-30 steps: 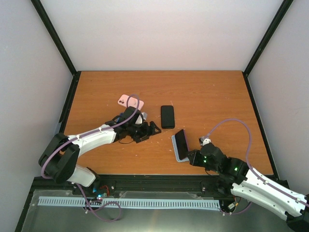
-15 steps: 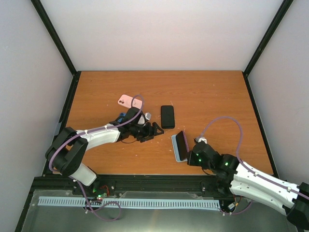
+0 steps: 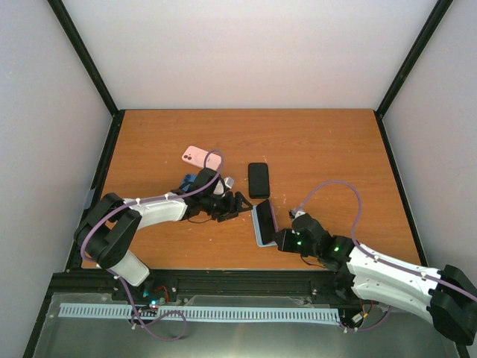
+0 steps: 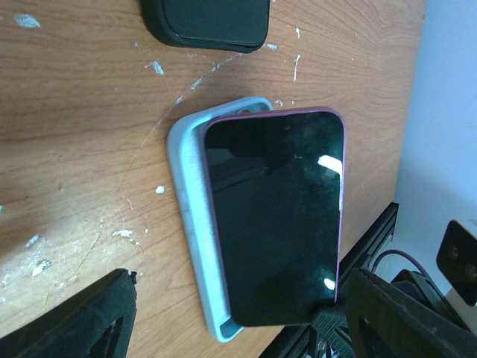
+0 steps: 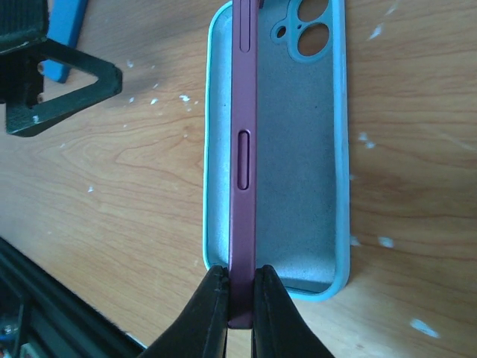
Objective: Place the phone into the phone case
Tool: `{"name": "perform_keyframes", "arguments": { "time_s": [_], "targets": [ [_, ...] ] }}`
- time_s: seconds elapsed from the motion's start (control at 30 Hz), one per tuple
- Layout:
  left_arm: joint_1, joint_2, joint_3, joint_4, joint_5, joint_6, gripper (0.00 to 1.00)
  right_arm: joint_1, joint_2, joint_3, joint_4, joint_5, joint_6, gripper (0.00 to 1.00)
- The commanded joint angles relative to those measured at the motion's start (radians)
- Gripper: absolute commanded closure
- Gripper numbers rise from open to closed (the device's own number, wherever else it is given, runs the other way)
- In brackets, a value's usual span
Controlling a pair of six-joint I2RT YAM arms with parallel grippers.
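Note:
A purple-edged phone (image 3: pixel 265 217) with a black screen stands on its long edge, tilted, inside a light blue phone case (image 3: pixel 258 233) lying open side up near the table's front. My right gripper (image 3: pixel 282 239) is shut on the phone's near end. In the right wrist view the phone (image 5: pixel 244 142) rests along the left inner wall of the case (image 5: pixel 302 156), pinched by the gripper (image 5: pixel 240 298). My left gripper (image 3: pixel 232 203) is open and empty just left of the case. The left wrist view shows the phone (image 4: pixel 276 216) leaning over the case (image 4: pixel 186 216).
A black phone case (image 3: pixel 258 180) lies just beyond the blue case, also in the left wrist view (image 4: pixel 205 22). A pink phone (image 3: pixel 197 155) lies farther back left. A small blue object (image 3: pixel 190 179) sits by the left arm. The table's front edge is close behind the right gripper.
My right gripper has moved left with the phone, and the blue case has slid left with it, closer to the left gripper. The left gripper shifted slightly.

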Motion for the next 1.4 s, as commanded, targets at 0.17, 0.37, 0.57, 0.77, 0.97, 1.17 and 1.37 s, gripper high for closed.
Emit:
{"name": "perform_keyframes", "arguments": {
  "time_s": [0.17, 0.37, 0.57, 0.77, 0.97, 1.17, 1.37],
  "targets": [
    [-0.009, 0.023, -0.024, 0.046, -0.009, 0.028, 0.27, -0.002, 0.122, -0.071, 0.219, -0.132, 0.085, 0.97],
    [-0.009, 0.062, -0.035, 0.057, -0.015, 0.042, 0.3, -0.004, 0.152, -0.086, 0.273, -0.144, 0.114, 0.97],
    [-0.009, 0.104, -0.062, 0.145, 0.009, 0.047, 0.31, -0.004, 0.209, -0.086, 0.319, -0.174, 0.133, 0.97],
    [-0.009, 0.128, -0.087, 0.213, 0.039, 0.046, 0.31, -0.004, 0.263, -0.089, 0.388, -0.192, 0.17, 0.97],
    [-0.009, 0.122, -0.124, 0.255, 0.068, 0.007, 0.34, -0.004, 0.337, -0.086, 0.466, -0.207, 0.223, 0.97],
    [-0.009, 0.141, -0.173, 0.345, 0.119, -0.051, 0.35, -0.004, 0.444, -0.065, 0.551, -0.249, 0.254, 0.97],
    [-0.009, 0.123, -0.19, 0.361, 0.132, -0.059, 0.36, -0.004, 0.474, -0.041, 0.479, -0.226, 0.226, 0.91]
  ]
}}
